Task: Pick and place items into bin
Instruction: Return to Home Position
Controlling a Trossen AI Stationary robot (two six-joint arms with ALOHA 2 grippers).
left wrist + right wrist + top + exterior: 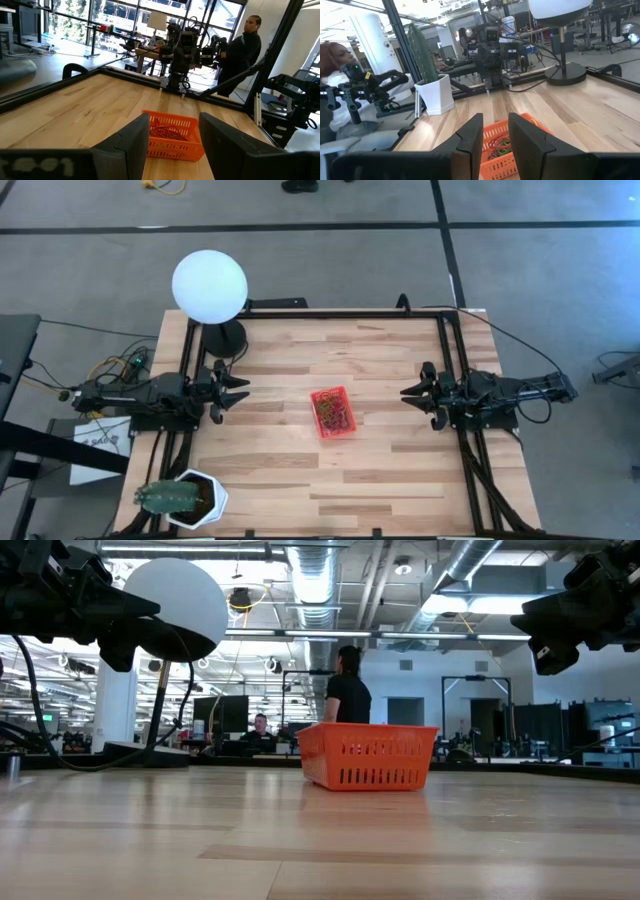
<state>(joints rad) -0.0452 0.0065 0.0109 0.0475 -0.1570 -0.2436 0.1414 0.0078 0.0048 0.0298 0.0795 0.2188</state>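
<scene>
The red mesh basket (pixel 333 412) stands on its base on the wooden table, midway between the two arms. Inside it lies a tangle of red, green and yellow rubber bands (pixel 336 416), which also shows in the left wrist view (pixel 165 133) and the right wrist view (pixel 498 147). My left gripper (pixel 242 392) hovers open near the table's left edge, pointing level at the basket (pixel 172 136). My right gripper (pixel 406 393) hovers open near the right side, also facing the basket (pixel 496 150). In the low view the basket (pixel 368 755) sits alone, with both arms high above the table.
A lamp with a white globe (pixel 209 285) stands on a black base (pixel 226 338) at the far left corner. A white hexagonal pot with a cactus (pixel 182 498) sits at the near left corner. Black frame rails (pixel 452 360) edge the table. People (pixel 350 690) stand beyond it.
</scene>
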